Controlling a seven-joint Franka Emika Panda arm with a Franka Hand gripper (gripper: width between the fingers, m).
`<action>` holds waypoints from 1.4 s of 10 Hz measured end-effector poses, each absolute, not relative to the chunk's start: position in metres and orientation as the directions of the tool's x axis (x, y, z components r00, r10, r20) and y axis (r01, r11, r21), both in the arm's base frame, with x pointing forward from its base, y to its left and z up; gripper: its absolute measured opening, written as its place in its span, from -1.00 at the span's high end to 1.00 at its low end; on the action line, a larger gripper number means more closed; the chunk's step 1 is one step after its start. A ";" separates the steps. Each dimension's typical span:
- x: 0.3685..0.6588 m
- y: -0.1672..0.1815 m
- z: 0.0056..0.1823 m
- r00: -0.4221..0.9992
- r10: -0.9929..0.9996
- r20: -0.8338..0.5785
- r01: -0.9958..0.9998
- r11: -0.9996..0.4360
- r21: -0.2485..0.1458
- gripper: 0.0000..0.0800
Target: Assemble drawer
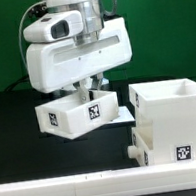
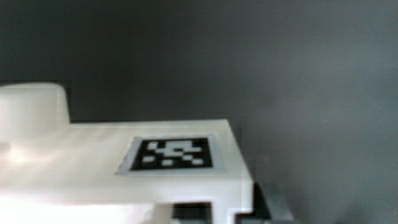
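One tray (tagged) hangs above the surface, jaws gripping it, beside the housing.

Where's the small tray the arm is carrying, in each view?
Exterior view: the small tray hangs in the gripper, left of centre, beside the big box.
Wrist view: the tray fills the lower left.
Shared landmark: a square black-and-white tag on the tray.
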State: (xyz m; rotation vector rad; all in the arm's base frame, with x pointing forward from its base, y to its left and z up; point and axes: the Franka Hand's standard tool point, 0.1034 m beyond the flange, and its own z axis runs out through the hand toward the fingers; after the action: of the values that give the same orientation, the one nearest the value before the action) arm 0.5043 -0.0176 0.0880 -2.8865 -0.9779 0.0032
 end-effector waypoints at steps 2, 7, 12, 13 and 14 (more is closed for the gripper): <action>0.506 -0.015 0.090 0.775 0.631 0.044 0.632 -0.771 -0.076 0.90; 0.525 -0.045 0.080 0.520 0.853 0.030 0.854 -0.521 -0.003 0.90; 0.524 -0.068 0.076 0.485 0.874 0.037 0.874 -0.486 0.018 0.90; 0.524 -0.069 0.075 0.485 0.874 0.037 0.874 -0.486 0.018 0.90; 0.530 -0.066 0.078 0.392 0.920 0.005 0.919 -0.392 0.054 0.90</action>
State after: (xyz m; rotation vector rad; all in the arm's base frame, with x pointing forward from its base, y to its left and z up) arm 0.5297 -0.0658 0.0780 -2.6559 -1.7551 -0.0547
